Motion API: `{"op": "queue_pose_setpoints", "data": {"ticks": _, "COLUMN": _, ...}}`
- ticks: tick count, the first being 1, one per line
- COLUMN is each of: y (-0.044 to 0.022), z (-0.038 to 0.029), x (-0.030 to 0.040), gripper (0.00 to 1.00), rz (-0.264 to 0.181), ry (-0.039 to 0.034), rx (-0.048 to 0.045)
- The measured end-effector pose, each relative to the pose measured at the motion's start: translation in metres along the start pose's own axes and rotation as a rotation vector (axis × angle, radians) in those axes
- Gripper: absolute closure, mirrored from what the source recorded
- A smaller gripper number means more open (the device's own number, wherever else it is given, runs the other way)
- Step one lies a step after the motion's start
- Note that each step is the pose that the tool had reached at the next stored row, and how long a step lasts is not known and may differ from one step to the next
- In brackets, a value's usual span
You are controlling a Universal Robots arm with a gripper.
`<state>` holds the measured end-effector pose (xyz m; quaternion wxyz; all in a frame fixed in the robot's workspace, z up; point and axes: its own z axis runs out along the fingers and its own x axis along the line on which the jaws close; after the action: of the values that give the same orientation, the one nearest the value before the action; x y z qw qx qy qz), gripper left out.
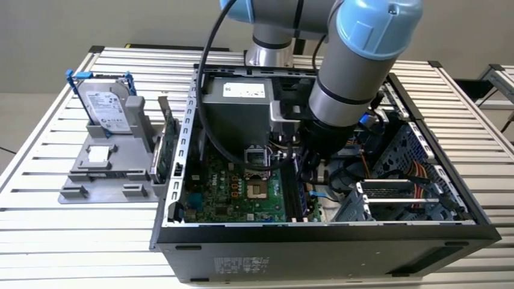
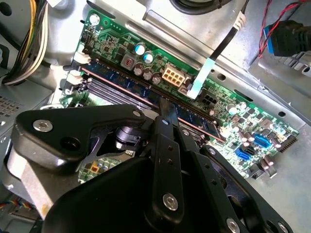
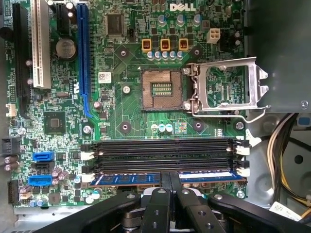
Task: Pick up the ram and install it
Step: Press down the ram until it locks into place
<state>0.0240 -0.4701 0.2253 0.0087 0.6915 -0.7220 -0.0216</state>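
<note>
**RAM at the slot, jaws closed on it**

Your arm (image 1: 353, 78) reaches steeply down into the open computer case (image 1: 321, 232), wrist nearly vertical over the motherboard (image 1: 233, 192). The gripper (image 3: 169, 178) sits low over the bank of memory slots (image 3: 160, 150). In the first wrist view the jaws are drawn close together, pinching the middle of the ram (image 3: 126, 178); the blue stick lies along the slot nearest the gripper, lengthwise and level. You see the same in the second wrist view: the ram (image 2: 194, 116) runs in the slot with the fingers (image 2: 167, 114) clamped on its top edge.

Around it: the open CPU socket (image 3: 160, 90) lies beyond the slots, a cable bundle (image 3: 286, 145) hangs just beside the slot ends, and the drive cage (image 1: 401, 198) stands close to the wrist. Outside the case, on the slatted surface (image 1: 48, 229), the hard drive (image 1: 105, 108) stands in a grey holder (image 1: 105, 174).
</note>
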Motion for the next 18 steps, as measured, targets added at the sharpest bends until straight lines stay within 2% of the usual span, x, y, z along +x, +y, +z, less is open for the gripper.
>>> {"op": "queue_pose_setpoints", "data": {"ticks": 12, "y": -0.0002, "z": 0.0061, "x": 0.0001, "gripper": 1.00, "rz": 0.000, "ry": 0.0004, "rx": -0.0001}}
{"op": "queue_pose_setpoints", "data": {"ticks": 18, "y": -0.0002, "z": 0.0049, "x": 0.0000, "gripper": 1.00, "rz": 0.000, "ry": -0.0007, "rx": 0.0002}}
